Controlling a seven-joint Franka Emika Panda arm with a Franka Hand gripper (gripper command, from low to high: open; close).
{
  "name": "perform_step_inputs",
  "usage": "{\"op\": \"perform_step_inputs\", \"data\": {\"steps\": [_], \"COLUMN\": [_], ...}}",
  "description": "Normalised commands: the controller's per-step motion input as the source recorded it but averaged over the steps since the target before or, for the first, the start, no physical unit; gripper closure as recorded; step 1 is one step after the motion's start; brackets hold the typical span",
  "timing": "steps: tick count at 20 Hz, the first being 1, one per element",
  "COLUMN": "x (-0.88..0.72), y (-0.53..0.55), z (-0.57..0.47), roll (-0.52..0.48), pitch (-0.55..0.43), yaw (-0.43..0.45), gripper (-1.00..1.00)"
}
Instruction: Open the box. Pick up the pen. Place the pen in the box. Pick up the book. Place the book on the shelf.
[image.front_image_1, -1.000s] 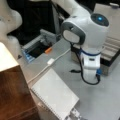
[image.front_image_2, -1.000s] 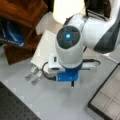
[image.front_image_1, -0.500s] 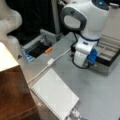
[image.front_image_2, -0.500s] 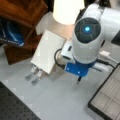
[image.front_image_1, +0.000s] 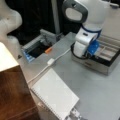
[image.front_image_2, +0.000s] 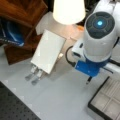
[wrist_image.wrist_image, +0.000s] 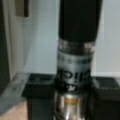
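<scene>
Beside open box (image.front_image_2: 105, 101), pen (image.front_image_2: 88, 80) tip shows; wrist view fills with pen (wrist_image.wrist_image: 76, 60).

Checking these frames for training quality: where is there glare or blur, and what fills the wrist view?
In a front view, the shelf's cream top is blown out to glaring white. In a front view, the book and box look soft. In the wrist view, the pen looms close and blurred; the pincer itself is unseen.

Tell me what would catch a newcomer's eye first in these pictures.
The big white robot arm over the open box at a front view's right, its claw carrying the pen, which fills the wrist view. Next, the pale book lying flat at a front view's bottom, beside the brown shelf.
</scene>
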Motion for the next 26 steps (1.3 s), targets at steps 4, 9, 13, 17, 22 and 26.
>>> {"op": "perform_step_inputs", "data": {"steps": [4,9,13,17,22,26], "x": [-0.07,0.01,0.09,0.18,0.25,0.27], "y": [0.44,0.51,0.45,0.34,0.21,0.17], "z": [0.02,-0.08,-0.12,-0.12,-0.12,-0.13], "roll": [0.066,0.077,0.074,0.072,0.022,-0.048], "pitch": [-0.035,-0.058,-0.033,-0.012,0.018,0.022], "yaw": [-0.218,-0.217,-0.212,-0.220,-0.201,-0.147], "gripper": [1.00,1.00,1.00,1.00,1.00,1.00]}}
